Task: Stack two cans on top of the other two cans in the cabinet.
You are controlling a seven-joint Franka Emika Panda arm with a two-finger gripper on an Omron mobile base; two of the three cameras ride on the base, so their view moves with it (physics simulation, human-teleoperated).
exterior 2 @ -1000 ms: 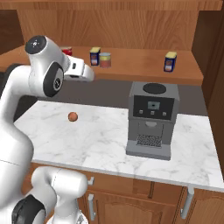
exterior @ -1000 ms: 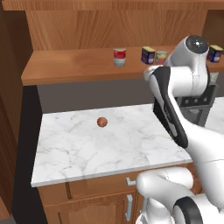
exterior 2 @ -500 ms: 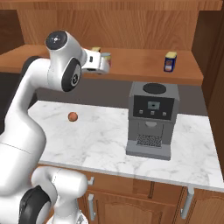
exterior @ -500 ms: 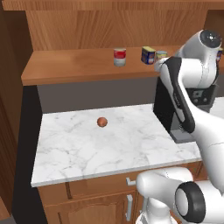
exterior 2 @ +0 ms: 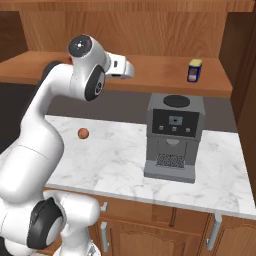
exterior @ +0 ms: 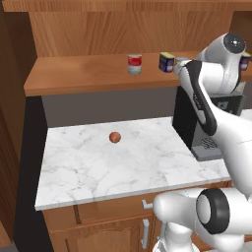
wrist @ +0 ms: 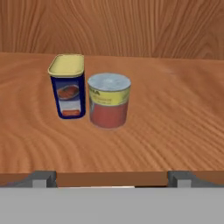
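Observation:
In the hand view, a dark blue can with a yellow top [wrist: 68, 86] and a can with a red and yellowish label [wrist: 109, 99] stand side by side, upright, on the cabinet's plank shelf [wrist: 175, 109]. My gripper [wrist: 111, 178] faces them from just off the shelf's front edge, open and empty, with its fingertips [wrist: 42, 177] spread wide. In the left base view the blue can [exterior: 167, 62] shows beside my arm. A red-and-white can [exterior: 134, 64] stands further left on the shelf. Another blue and yellow can [exterior 2: 195, 70] stands alone far to the right.
A small orange-brown ball [exterior: 114, 137] lies on the white marble counter [exterior: 88, 167] below the shelf. A grey coffee machine [exterior 2: 172, 137] stands on the counter's right part, under the shelf. Drawers and doors run beneath the counter.
My arm has swung right along the shelf front, bringing the hand level with the pair of cans. The cans and the ball have not moved, and the gripper stays open.

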